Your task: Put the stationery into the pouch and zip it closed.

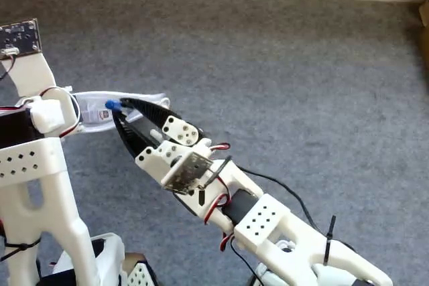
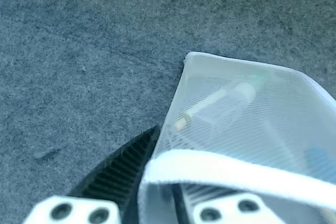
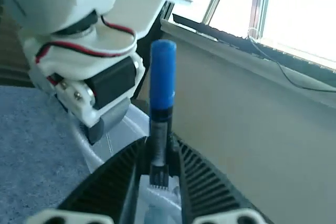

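Pouch filling is partway, I judge, and the zipping is all left to do. My left claw is nearly closed, pinching the pouch's edge above the grey carpet. My right claw clamps narrowly on a blue marker, whose tip is at the pouch. One pale pen lies inside the mesh.

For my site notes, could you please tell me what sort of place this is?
Probably an indoor room, perhaps an office: grey carpet as the work surface, a pale wall and a bright window.
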You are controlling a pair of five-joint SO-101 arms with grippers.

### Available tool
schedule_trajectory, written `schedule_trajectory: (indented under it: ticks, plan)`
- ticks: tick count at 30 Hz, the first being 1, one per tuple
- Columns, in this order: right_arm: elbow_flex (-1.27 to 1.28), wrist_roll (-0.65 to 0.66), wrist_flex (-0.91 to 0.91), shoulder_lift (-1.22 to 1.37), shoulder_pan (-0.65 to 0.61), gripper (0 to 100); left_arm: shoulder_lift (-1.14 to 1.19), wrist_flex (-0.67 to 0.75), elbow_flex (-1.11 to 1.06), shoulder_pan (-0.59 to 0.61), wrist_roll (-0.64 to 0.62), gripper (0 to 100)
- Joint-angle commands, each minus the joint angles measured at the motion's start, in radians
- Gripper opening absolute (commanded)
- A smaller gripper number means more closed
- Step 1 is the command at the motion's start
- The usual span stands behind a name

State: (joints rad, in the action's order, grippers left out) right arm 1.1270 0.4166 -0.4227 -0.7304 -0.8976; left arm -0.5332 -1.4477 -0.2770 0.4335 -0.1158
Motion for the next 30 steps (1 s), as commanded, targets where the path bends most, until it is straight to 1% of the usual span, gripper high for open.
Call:
schedule_trajectory:
  ticks: [1, 3, 7, 9, 13, 17, 20, 23, 26, 30]
  plan:
    - [-0.012, 0.017, 0.085, -0.012, -0.007, 1.0, 0.012, 0.035, -0.016, -0.004, -0.006, 1]
    - [-0.013, 0.017, 0.136, -0.012, -0.015, 2.2, 0.012, 0.035, -0.016, -0.004, -0.006, 1]
    - [-0.013, 0.017, 0.209, -0.012, -0.018, 12.8, 0.012, 0.035, -0.016, -0.004, -0.006, 1]
    - [-0.013, 0.017, 0.234, -0.013, -0.018, 16.3, 0.012, 0.035, -0.016, -0.004, -0.006, 1]
    - [-0.013, 0.014, 0.295, -0.085, -0.031, 16.3, 0.012, 0.035, -0.016, -0.004, -0.006, 1]
    - [-0.013, 0.012, 0.469, -0.245, -0.073, 16.3, 0.012, 0.035, -0.016, -0.004, -0.006, 1]
    - [-0.013, 0.003, 0.590, -0.369, -0.076, 16.3, 0.012, 0.035, -0.016, -0.004, -0.006, 1]
    - [-0.015, -0.071, 0.680, -0.473, -0.074, 16.3, 0.012, 0.035, -0.016, -0.004, -0.006, 1]
    - [-0.047, -0.084, 0.809, -0.532, -0.074, 16.3, 0.012, 0.035, -0.016, -0.004, -0.006, 1]
    - [-0.133, -0.086, 0.975, -0.542, -0.064, 16.3, 0.012, 0.034, -0.016, -0.004, -0.006, 1]
